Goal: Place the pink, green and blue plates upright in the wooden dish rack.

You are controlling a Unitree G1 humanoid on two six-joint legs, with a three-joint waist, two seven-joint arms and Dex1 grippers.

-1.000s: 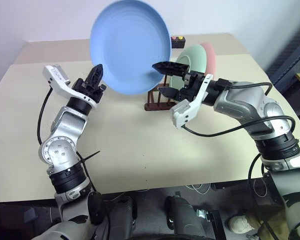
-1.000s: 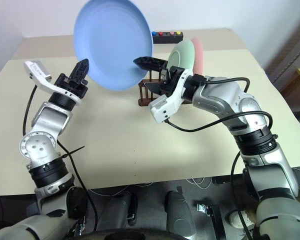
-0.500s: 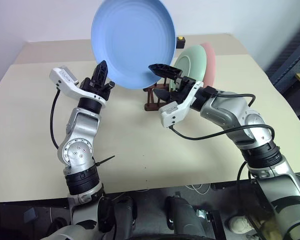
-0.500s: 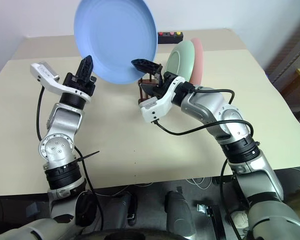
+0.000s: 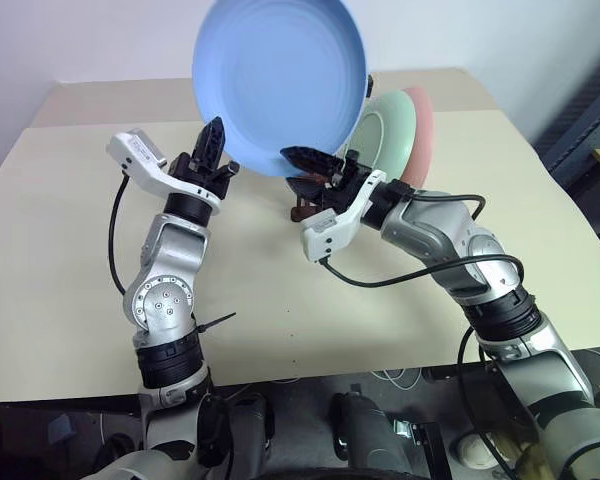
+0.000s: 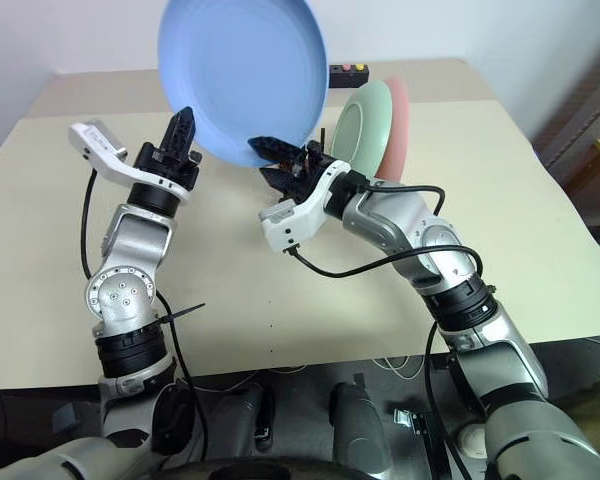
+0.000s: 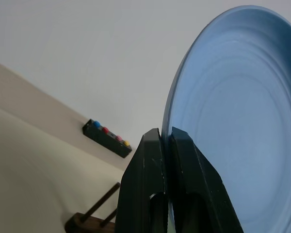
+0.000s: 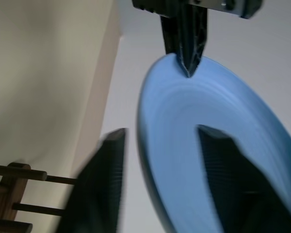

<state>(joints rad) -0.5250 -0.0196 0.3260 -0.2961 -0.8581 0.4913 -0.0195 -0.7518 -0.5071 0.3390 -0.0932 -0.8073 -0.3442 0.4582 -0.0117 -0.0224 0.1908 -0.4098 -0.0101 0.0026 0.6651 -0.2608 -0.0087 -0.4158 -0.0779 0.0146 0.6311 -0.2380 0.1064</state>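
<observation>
Handing the blue plate between the two grippers is the step judged in hand: the left gripper has its jaws clamped on the plate's lower left rim and holds it in the air above the table. The right gripper straddles the lower right rim with its jaws partly closed; whether they already pinch the rim cannot be told. The plate stands nearly upright on edge, its concave face toward the robot, its plane running left to right. Behind it, the green plate and pink plate stand upright in the rack. Judged next: secure the right grip, free the left jaws, then lower the plate edge-first into a free slot in front of the green plate, parallel to it.
</observation>
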